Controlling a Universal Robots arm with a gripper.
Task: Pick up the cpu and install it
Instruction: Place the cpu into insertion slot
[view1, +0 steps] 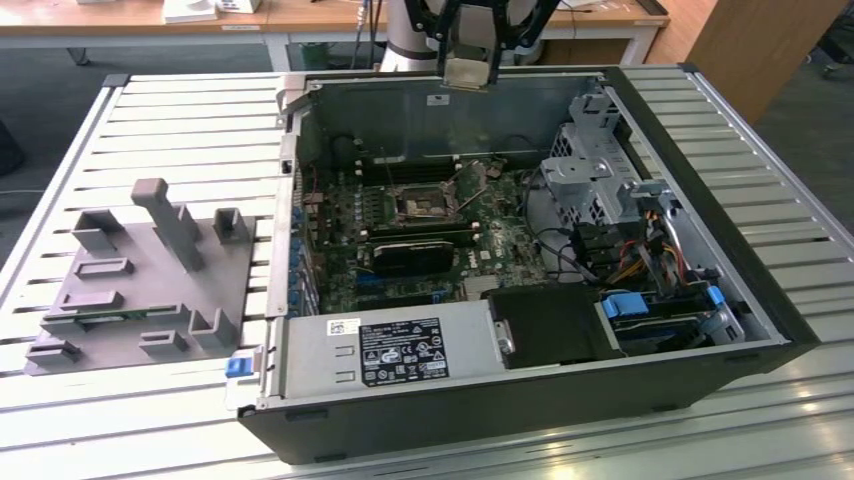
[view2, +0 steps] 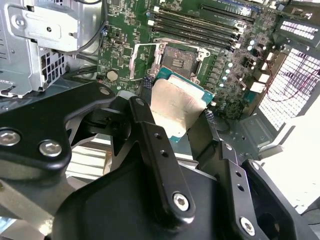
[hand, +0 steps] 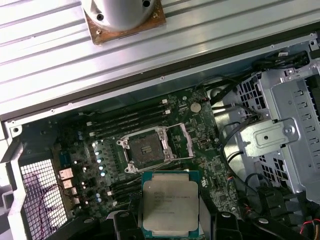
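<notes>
First wrist view | cpu (hand: 170, 204) plate facing camera | held in tool (hand: 170, 221)

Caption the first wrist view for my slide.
Gripper holds the cpu above the open computer case, socket empty.

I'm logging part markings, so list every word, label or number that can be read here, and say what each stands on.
No text here is clear enough to quote.
cpu, held in the gripper: printed lines on its metal top, too small to read.
Power supply label: text and symbols, too blurred to read.
Small white sticker beside it: unreadable.
Motherboard: markings too small to read.
</notes>
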